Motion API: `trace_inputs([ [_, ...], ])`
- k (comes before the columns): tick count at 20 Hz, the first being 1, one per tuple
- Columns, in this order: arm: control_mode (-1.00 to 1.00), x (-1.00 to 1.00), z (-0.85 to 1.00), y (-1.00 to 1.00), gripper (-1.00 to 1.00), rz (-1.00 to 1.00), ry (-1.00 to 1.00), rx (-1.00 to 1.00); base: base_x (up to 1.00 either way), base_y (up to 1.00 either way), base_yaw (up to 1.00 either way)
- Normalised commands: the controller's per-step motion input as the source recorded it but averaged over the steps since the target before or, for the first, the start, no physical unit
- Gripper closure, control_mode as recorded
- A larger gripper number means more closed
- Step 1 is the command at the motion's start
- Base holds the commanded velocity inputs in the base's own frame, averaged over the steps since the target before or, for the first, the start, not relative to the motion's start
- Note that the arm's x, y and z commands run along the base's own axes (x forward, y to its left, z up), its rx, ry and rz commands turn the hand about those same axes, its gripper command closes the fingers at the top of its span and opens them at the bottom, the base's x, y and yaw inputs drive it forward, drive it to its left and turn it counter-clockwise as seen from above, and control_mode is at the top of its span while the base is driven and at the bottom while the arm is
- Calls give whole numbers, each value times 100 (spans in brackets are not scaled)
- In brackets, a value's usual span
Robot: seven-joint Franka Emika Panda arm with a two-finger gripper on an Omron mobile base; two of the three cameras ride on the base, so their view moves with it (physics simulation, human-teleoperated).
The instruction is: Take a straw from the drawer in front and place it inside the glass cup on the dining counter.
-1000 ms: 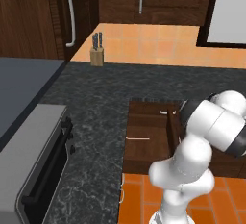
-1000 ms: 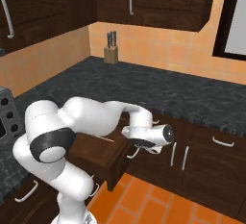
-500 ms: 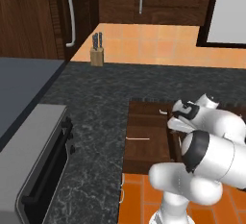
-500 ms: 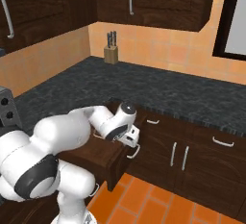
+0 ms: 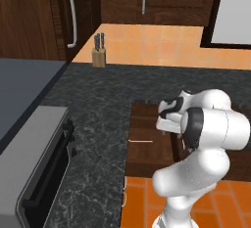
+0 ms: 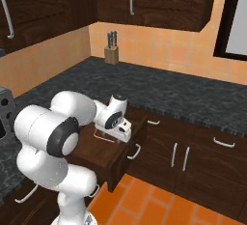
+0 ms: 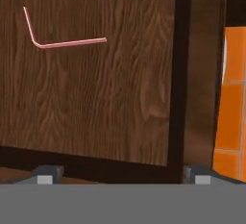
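The drawer (image 5: 147,156) (image 6: 103,156) stands pulled out under the black worktop, its wooden bottom (image 7: 120,98) bare but for the straw. The thin pink straw (image 7: 67,43) lies flat on that bottom, bent near one end; it also appears as a pale line (image 5: 140,141) (image 6: 103,136). My gripper (image 5: 164,124) (image 6: 124,131) (image 7: 122,177) hangs open over the drawer and points down into it, with nothing between its fingers. The straw lies off to one side of the fingertips, apart from them. The glass cup and the dining counter are out of view.
Black speckled worktop (image 5: 98,104) (image 6: 159,89) surrounds the drawer. A knife block (image 5: 99,51) (image 6: 112,50) stands at the back wall. A grey oven (image 5: 39,163) sits on the left. Cabinet doors (image 6: 181,156) flank the drawer, and orange floor tiles (image 7: 230,98) lie in front of it.
The arm has swung round and the hand has moved from the drawer's right side leftward over the open drawer. The jaws stayed open. The straw has not moved.
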Motion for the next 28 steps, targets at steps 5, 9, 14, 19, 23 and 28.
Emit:
trace_inputs([
  [5,-100,39,-35,28,-100,0,16,0,0,0,0],
  [9,-100,34,-57,3,-100,0,16,0,0,0,0],
  [14,-100,14,-53,0,-100,0,6,0,0,0,0],
  [19,-100,4,-44,-3,-100,0,2,-2,0,0,0],
  [23,-100,-9,-41,-42,-100,-2,0,-14,0,0,0],
  [28,-100,-27,-10,-96,-100,-10,0,-13,0,0,0],
])
